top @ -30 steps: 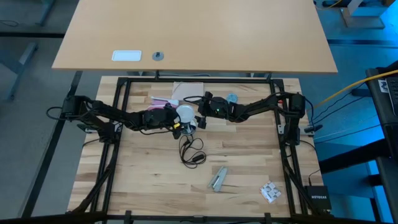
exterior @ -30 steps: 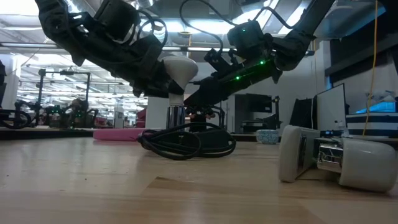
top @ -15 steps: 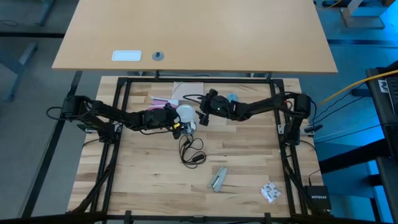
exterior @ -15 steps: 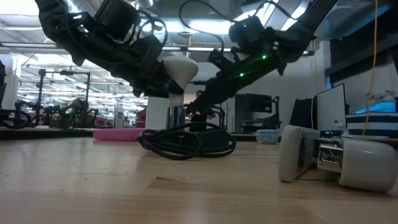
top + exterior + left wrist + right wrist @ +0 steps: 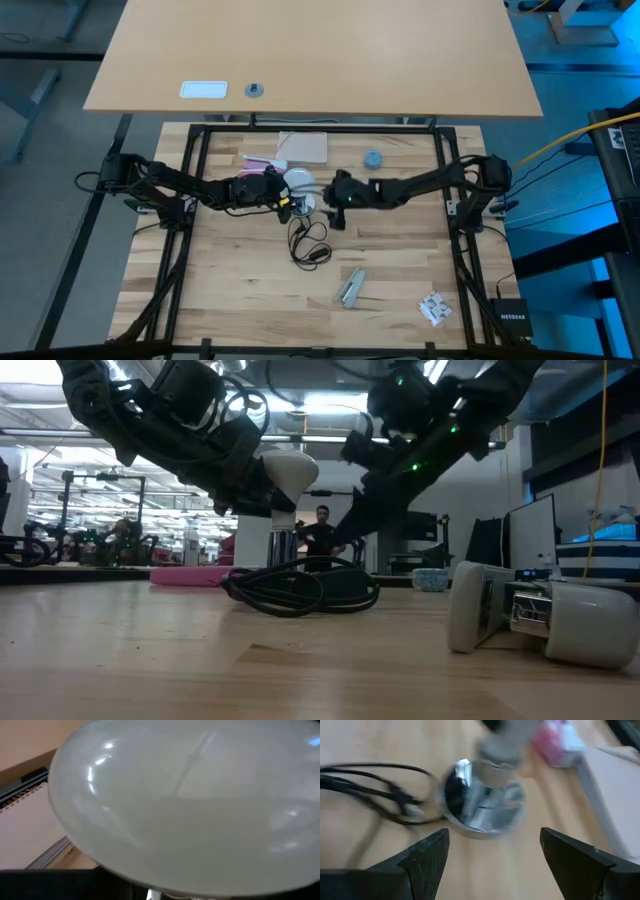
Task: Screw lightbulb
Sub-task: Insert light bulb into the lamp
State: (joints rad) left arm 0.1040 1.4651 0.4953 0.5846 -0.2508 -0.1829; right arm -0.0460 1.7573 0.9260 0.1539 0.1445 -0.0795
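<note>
Overhead, the left claw (image 5: 283,192) is reaching in from the left edge toward the middle of the wooden counter (image 5: 230,270), closing on the lightbulb (image 5: 298,181), which is sitting just above centre of the frame over the silvery socket (image 5: 304,204); the right claw (image 5: 335,212) is hanging just right of the socket with nothing between its fingers. A black cord (image 5: 308,243) is curling down from the socket toward the middle of the frame, a blue-grey cap (image 5: 373,159) is lying up and to the right, a pink item (image 5: 256,162) up and to the left, and a small white block (image 5: 435,308) at the lower right. At counter level, the lightbulb (image 5: 288,472) is standing upright, neck down in the socket (image 5: 283,547), left of centre, with the left claw (image 5: 262,495) gripping it at the neck from the left; the right arm (image 5: 420,440) is slanting down from the upper right, apart from the bulb, and a person (image 5: 322,538) is standing far behind in the room. From the left wrist, the lightbulb (image 5: 190,805) is filling nearly the whole frame. From the right wrist, the two dark fingers (image 5: 427,857) are standing wide apart at the bottom of the frame, and the socket (image 5: 482,805) is showing between and beyond them, the bulb's neck (image 5: 505,742) rising out of it.
</note>
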